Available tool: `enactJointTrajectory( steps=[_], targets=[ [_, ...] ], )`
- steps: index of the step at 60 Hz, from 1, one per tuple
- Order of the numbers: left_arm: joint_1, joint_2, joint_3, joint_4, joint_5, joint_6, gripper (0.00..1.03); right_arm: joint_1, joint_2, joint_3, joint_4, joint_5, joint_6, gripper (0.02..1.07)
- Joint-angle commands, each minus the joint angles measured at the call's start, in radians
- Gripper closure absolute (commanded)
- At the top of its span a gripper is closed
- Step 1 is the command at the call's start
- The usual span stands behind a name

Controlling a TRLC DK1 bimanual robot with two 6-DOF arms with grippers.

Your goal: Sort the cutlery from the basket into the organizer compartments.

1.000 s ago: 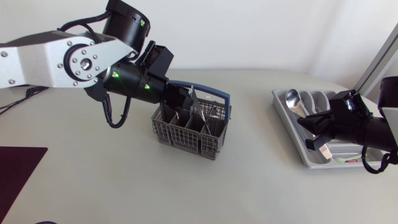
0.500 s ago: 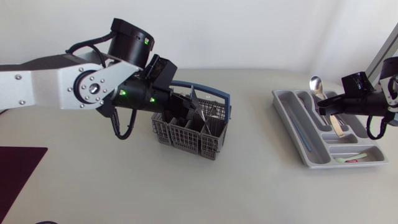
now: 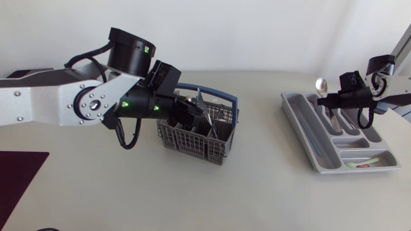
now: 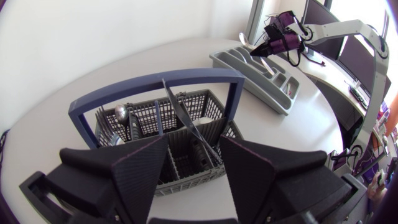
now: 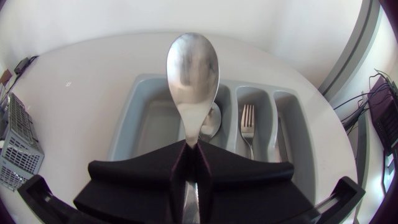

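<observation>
Spoon [image 5: 193, 68] clamped in right tool [image 5: 191, 154] above organizer [image 3: 302, 131], left tool [image 4: 194, 143] fingers apart over basket [image 4: 155, 87] rim

Basket [image 3: 196, 131] mid-table [image 3: 128, 192]; organizer [image 3: 308, 138] well apart, on my right. My left claw [image 4: 193, 152] above basket, cutlery [image 4: 180, 115] upright inside. My right claw [image 5: 193, 152] over organizer, spoon [image 5: 191, 68] clamped between fingers, jutting ahead. Second spoon [image 5: 212, 121] and fork [image 5: 247, 121] in neighbouring compartments below.

The pale table [image 3: 257, 186] is carrying a grey basket [image 3: 192, 136] near its middle — blue handle [image 3: 225, 94] upright. A grey organizer [image 3: 302, 125] is lying well apart, at its right.
</observation>
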Motion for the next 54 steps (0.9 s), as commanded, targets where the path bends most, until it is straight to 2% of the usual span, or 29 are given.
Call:
enactJointTrajectory(
  steps=[1,17,30,46,54],
  targets=[
    [-0.012,-0.018,-0.027,0.018,-0.004,0.015,0.46,0.009,0.072,0.067,-0.019,0.009,0.048,1.01],
    [-0.016,-0.021,-0.048,0.05,-0.004,0.015,0.46,0.004,0.212,0.18,-0.059,0.03,0.061,1.01],
    [-0.024,-0.016,-0.05,0.064,-0.004,0.012,0.46,0.004,0.254,0.188,-0.073,0.058,0.055,1.0],
    [-0.035,0.007,-0.057,0.099,-0.006,0.009,0.46,0.003,0.235,0.156,-0.085,0.056,0.043,0.55],
    [-0.032,0.033,-0.057,0.121,-0.006,0.01,0.46,0.004,0.187,0.106,-0.085,0.055,0.031,0.4]
  ],
)
